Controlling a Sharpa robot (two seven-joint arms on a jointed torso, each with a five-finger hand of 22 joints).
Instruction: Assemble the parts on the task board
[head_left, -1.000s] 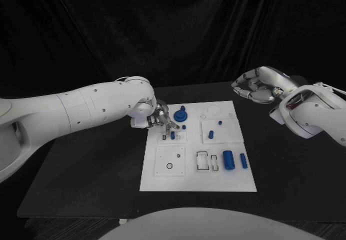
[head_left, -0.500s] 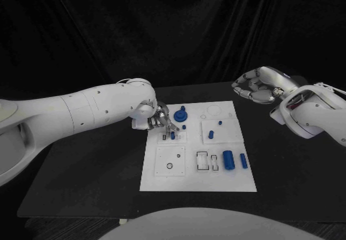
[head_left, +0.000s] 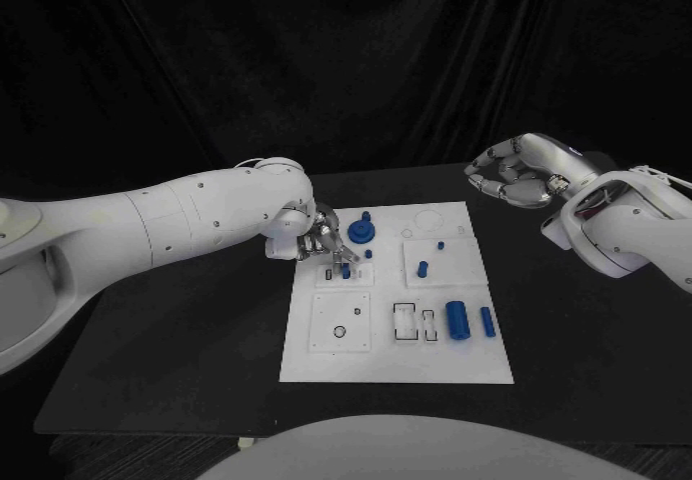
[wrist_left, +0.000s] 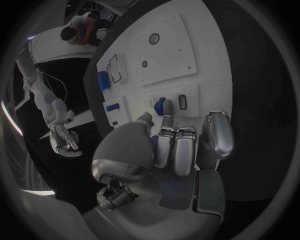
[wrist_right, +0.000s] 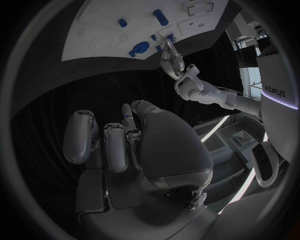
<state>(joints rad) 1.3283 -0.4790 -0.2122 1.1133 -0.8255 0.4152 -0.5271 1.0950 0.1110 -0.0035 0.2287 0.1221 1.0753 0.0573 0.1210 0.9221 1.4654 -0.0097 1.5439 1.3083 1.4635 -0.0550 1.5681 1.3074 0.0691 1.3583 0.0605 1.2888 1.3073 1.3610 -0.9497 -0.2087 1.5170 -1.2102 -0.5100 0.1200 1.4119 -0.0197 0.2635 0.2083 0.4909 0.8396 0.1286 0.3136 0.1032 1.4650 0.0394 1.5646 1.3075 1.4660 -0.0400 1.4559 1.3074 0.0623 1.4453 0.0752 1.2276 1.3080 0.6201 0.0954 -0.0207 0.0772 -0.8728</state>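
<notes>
- Left hand (head_left: 320, 240): silver, many-fingered, on a white arm, lowered over the far-left corner of the white rectangular task board (head_left: 332, 365). Its fingers are drawn together, with the tips at a small blue peg (wrist_left: 160, 106) standing on the board. The left wrist view shows a fingertip (wrist_left: 167, 120) touching this peg; whether the peg is truly pinched cannot be told.
- Small black-rimmed slot (wrist_left: 182, 101): set in the board just beside the blue peg, apart from the fingers.
- Blue round knob with a raised stem (head_left: 361, 231): stands on the board just beside the left hand, on the side towards the board's middle.
- Small blue stub (head_left: 423, 268): stands on a raised white square near the board's centre, well apart from the left hand.
- Large blue cylinder (head_left: 457, 320) and slimmer blue rod (head_left: 488, 320): lie side by side near the board's right edge, beyond two black-outlined rectangular recesses (head_left: 415, 322).
- White square plate with a small black ring (head_left: 340, 331): occupies the board's near-left part, nearer the robot than the left hand.
- Right hand (head_left: 513, 176): silver, raised off the black table (head_left: 173, 350) beyond the board's far-right corner, well apart from the board. Its fingers are curled inward towards the palm and nothing is held in them.
</notes>
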